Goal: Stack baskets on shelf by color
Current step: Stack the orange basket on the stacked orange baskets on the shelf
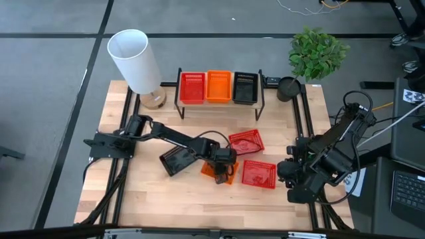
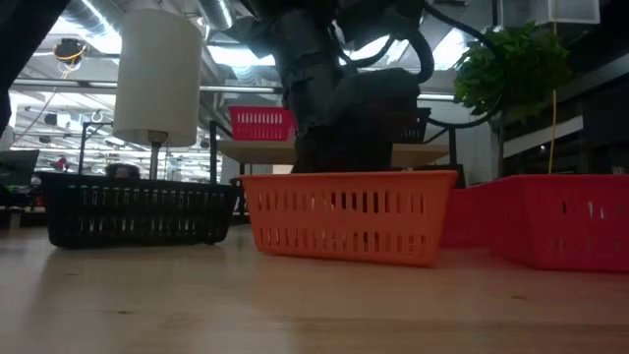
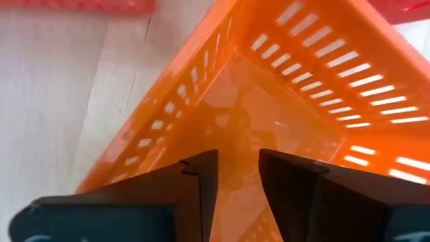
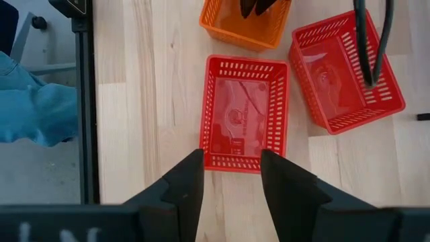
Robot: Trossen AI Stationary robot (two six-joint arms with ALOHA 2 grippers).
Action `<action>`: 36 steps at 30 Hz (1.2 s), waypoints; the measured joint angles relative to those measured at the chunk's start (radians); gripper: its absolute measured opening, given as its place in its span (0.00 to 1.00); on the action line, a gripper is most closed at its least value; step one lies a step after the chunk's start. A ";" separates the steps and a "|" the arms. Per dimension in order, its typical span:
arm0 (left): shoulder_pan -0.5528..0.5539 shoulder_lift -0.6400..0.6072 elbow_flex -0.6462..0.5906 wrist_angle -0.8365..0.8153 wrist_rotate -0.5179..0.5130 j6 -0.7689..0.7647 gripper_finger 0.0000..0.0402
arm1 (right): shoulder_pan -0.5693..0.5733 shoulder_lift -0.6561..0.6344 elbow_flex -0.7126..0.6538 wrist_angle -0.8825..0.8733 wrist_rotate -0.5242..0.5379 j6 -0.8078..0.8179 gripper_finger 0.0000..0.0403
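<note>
Your baskets are shallow slotted plastic trays: on the shelf (image 1: 219,101) at the back of the table (image 1: 133,192) three sit side by side, a red basket on the shelf (image 1: 192,87), an orange basket on the shelf (image 1: 219,86) and a black basket on the shelf (image 1: 245,87). Loose on the tabletop, from left to right, you have a black basket (image 1: 178,160), an orange basket (image 1: 219,171), then two red ones, the nearer red basket (image 1: 259,174) lying flat and the farther red basket (image 1: 246,141) turned at an angle just behind it. Your left arm reaches from the table's left edge across to the middle, and the left gripper (image 3: 236,178) points down into the orange basket, its fingers parted with a narrow gap and closed on nothing, their tips just above the basket's floor. Your right arm is folded at the table's right edge; the right gripper (image 4: 230,176) hangs just to the right of the nearer red basket, fingers apart and empty. A white lamp (image 1: 137,63) stands left of the shelf and a potted plant (image 1: 313,56) to its right. The black basket lies close against the left forearm.
</note>
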 joint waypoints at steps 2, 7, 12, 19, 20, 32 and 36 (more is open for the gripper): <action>-0.007 0.000 0.000 0.002 -0.003 0.017 0.25 | 0.000 0.000 0.000 0.000 0.000 -0.006 0.36; -0.033 -0.052 0.012 -0.013 -0.001 0.372 0.23 | 0.000 0.000 0.000 0.000 0.000 -0.041 0.36; -0.062 -0.092 0.072 -0.171 -0.015 0.496 0.23 | 0.000 0.000 0.000 0.000 0.000 -0.054 0.36; -0.131 -0.110 0.126 -0.382 -0.048 0.649 0.24 | 0.000 0.000 0.000 0.005 0.000 -0.054 0.36; -0.147 -0.108 0.125 -0.428 -0.087 0.684 0.25 | 0.000 0.000 0.000 0.006 0.000 -0.054 0.36; -0.212 -0.111 0.126 -0.634 -0.497 1.049 0.31 | 0.000 0.000 0.000 0.040 0.010 -0.052 0.36; -0.213 -0.110 0.126 -0.630 -0.503 1.167 0.31 | 0.000 0.000 0.000 0.047 0.011 -0.052 0.36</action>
